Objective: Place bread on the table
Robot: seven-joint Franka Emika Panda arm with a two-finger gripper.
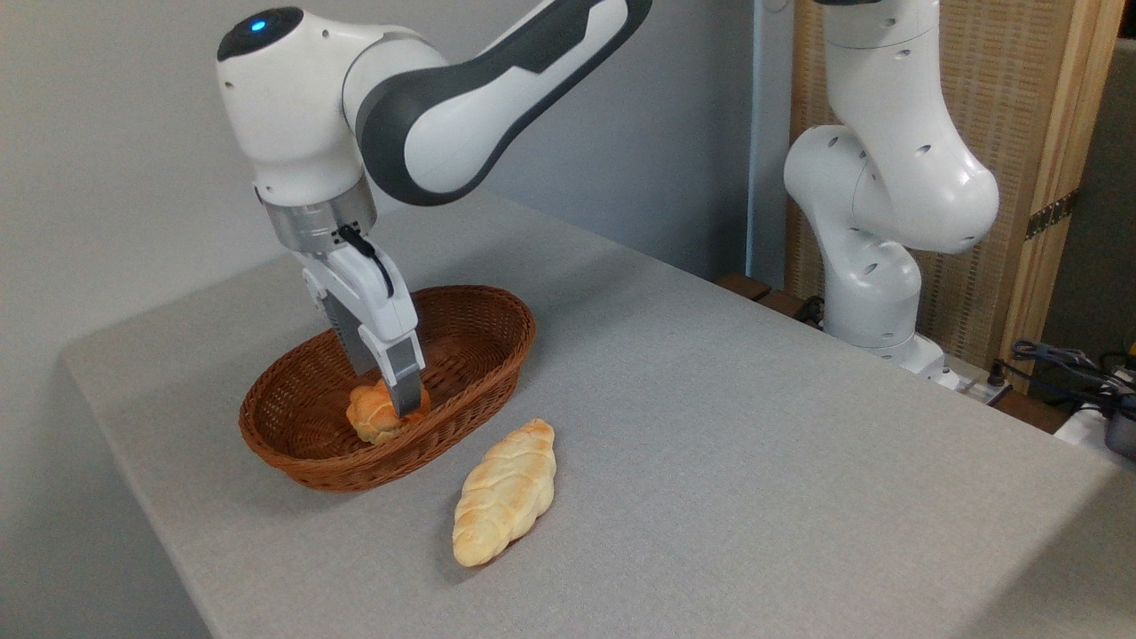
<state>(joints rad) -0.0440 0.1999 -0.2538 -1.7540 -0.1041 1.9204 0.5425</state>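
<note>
The fixed camera shows the gripper (388, 398) down in the wicker basket (479, 355) near the table's (710, 426) left edge, fingers straddling the knotted bun (373, 417); whether they clamp it is unclear. Lifting out and placing remain. A braided loaf (504, 493) lies beside the basket.

The knotted bun (373, 414) is glossy orange-brown, the woven wicker basket (461, 355) reddish brown, the braided loaf (504, 493) pale yellow, and the table (754, 426) light grey.
</note>
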